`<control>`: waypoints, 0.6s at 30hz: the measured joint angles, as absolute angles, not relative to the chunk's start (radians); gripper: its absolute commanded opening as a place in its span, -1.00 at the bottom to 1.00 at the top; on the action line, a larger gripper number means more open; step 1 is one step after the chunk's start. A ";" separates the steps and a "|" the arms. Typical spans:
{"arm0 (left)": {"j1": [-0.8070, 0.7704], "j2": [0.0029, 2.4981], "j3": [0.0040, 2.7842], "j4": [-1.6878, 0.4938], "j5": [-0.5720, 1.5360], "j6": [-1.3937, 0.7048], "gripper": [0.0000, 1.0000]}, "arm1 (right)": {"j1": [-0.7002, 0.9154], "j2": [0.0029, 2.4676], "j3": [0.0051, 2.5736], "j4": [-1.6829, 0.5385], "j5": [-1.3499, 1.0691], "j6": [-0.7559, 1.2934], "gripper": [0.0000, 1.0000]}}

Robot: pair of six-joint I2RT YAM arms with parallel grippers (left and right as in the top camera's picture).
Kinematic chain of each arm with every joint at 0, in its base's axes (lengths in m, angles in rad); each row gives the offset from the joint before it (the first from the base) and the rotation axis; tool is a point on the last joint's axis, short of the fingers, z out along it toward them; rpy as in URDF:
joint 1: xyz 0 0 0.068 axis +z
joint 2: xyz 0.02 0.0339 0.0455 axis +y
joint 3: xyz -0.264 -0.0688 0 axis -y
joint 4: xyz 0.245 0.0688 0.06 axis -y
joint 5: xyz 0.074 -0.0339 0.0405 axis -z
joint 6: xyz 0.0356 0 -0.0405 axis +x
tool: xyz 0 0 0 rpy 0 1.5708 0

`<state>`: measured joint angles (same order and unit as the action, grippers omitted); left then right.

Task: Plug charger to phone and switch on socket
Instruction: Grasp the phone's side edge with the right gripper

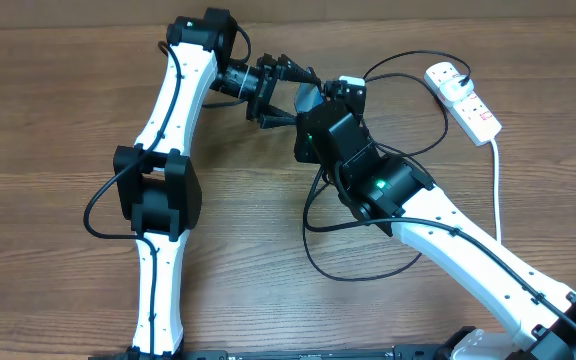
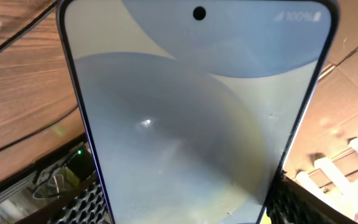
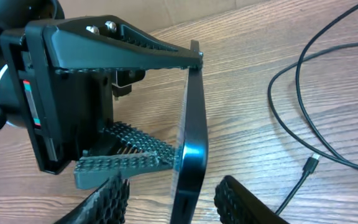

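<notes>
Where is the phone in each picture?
Overhead: the phone sits upper middle, held in the left hand.
Left wrist: the phone fills nearly the whole picture.
Right wrist: the phone stands edge-on in the centre.
Shared landmark: the charger, a thin black cable on the wooden table.

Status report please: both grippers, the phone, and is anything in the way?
Left gripper shut on phone, held on edge. Right gripper open, straddling phone. Charger tip loose on table, unplugged. No obstruction seen.

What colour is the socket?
The socket is white with red markings; the overhead view shows it best.
</notes>
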<state>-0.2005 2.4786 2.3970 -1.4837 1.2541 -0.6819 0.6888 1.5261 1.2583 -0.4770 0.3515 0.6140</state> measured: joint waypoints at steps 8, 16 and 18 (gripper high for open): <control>-0.200 2.479 2.397 -1.460 1.243 -0.689 0.43 | 0.689 1.526 1.258 -0.475 0.361 0.628 -0.12; -0.202 2.479 2.397 -1.461 1.243 -0.689 0.43 | 0.689 1.543 1.258 -0.472 0.382 0.629 -0.12; -0.201 2.479 2.397 -1.461 1.243 -0.685 0.42 | 0.689 1.554 1.258 -0.469 0.385 0.628 -0.12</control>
